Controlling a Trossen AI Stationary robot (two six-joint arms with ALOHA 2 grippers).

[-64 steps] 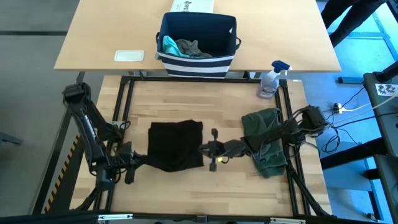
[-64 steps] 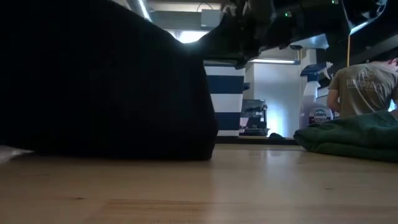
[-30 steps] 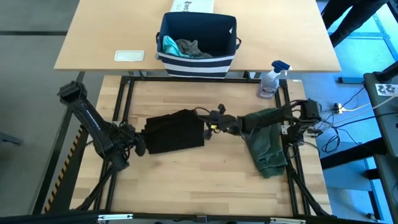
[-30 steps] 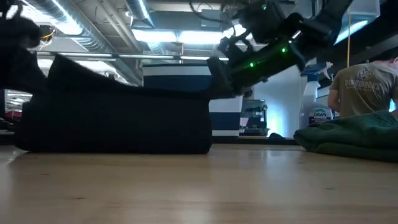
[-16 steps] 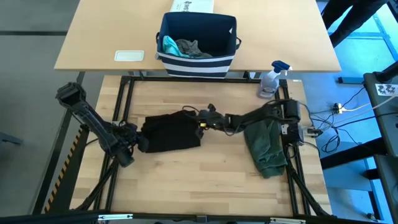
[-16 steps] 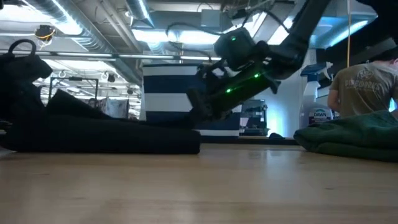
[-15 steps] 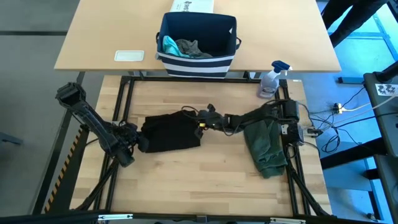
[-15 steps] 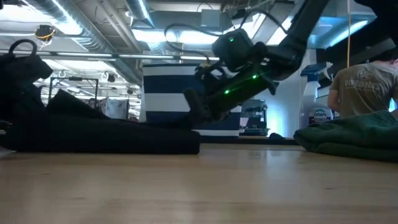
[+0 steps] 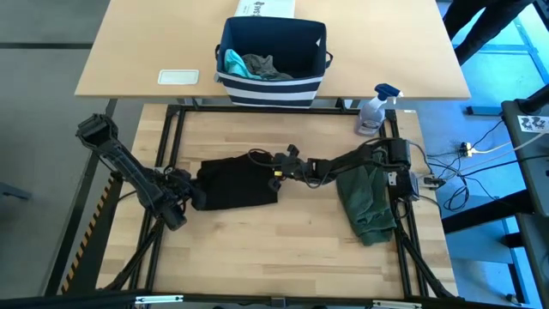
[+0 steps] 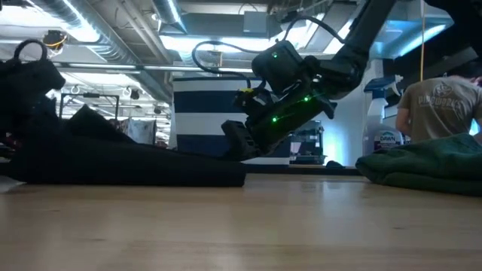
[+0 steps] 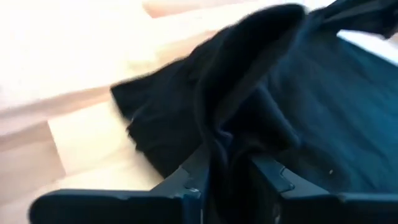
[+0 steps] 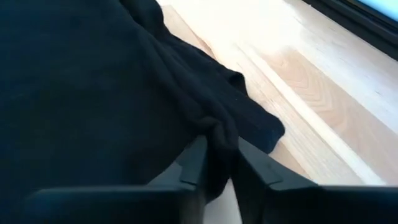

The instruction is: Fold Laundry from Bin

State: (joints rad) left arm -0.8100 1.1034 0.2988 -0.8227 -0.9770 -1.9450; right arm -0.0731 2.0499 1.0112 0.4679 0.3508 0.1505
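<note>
A black T-shirt (image 9: 236, 183) lies folded in a flat rectangle on the wooden table (image 9: 283, 249); the low view shows it as a low dark band (image 10: 135, 167). My left gripper (image 9: 194, 196) is at its left edge, starting to open on bunched black cloth (image 11: 227, 177). My right gripper (image 9: 276, 172) is at its right edge, low over the table (image 10: 232, 137), starting to open on a ridge of the same cloth (image 12: 221, 163). The navy striped bin (image 9: 273, 86) stands on the far table and holds a teal piece (image 9: 232, 62) and a grey piece (image 9: 264, 65). My left gripper has a bunched fold at the T-shirt's left edge (image 11: 239, 134) between its two fingers, coming from the table's left and slanting down. Several layers are gathered there. The cloth is slack and the rest of the shirt lies on the table. My right gripper has a gathered ridge at the T-shirt's right edge (image 12: 214, 127) between its two fingers, coming from the table's right and slanting down. The cloth is slack and the shirt lies on the table.
An olive-green garment (image 9: 367, 202) lies folded at the table's right edge, under my right arm. A spray bottle (image 9: 373, 110) stands at the far right corner. A white flat object (image 9: 178, 76) lies left of the bin. A person (image 10: 440, 105) stands beyond the table.
Both grippers have sunk toward the table, and my right gripper has also gone toward the table's far side. The T-shirt's raised cloth has come down and now lies low and flat on the table.
</note>
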